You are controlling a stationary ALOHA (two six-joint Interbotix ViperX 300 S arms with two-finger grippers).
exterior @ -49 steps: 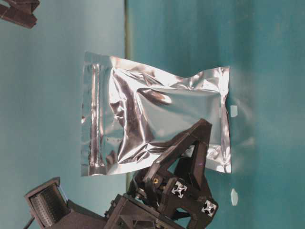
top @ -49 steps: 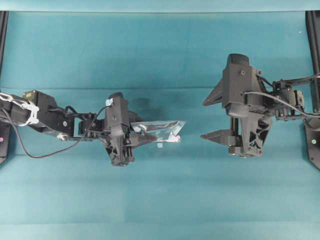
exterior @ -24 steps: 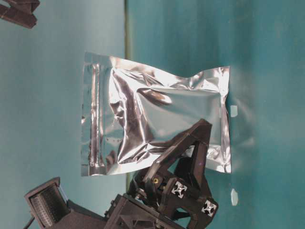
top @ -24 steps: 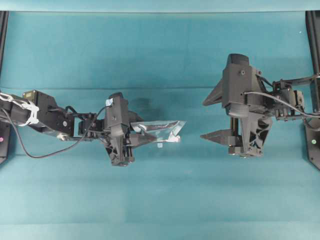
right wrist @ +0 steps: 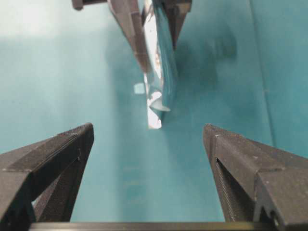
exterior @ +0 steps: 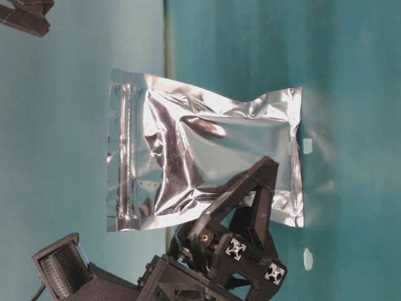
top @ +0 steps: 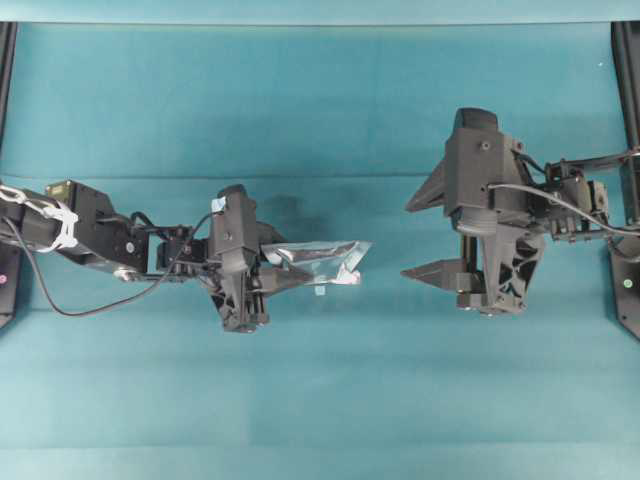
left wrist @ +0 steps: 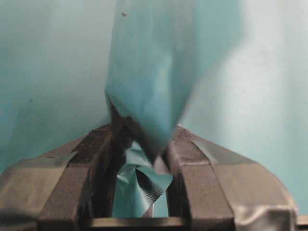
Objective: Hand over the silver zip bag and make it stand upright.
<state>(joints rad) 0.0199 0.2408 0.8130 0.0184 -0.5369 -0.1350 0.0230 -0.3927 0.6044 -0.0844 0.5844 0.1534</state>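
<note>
While left claw (top: 268,272) pinches it, silver zip bag (top: 322,263) points lengthwise toward wide-open right claw (top: 422,235).

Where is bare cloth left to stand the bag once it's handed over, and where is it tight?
Bare teal cloth runs along the near edge below both arms, and along the far side above them. The strip between the silver zip bag and the open right gripper is free but narrow. It is crowded around the left gripper, clamped on the bag.
</note>
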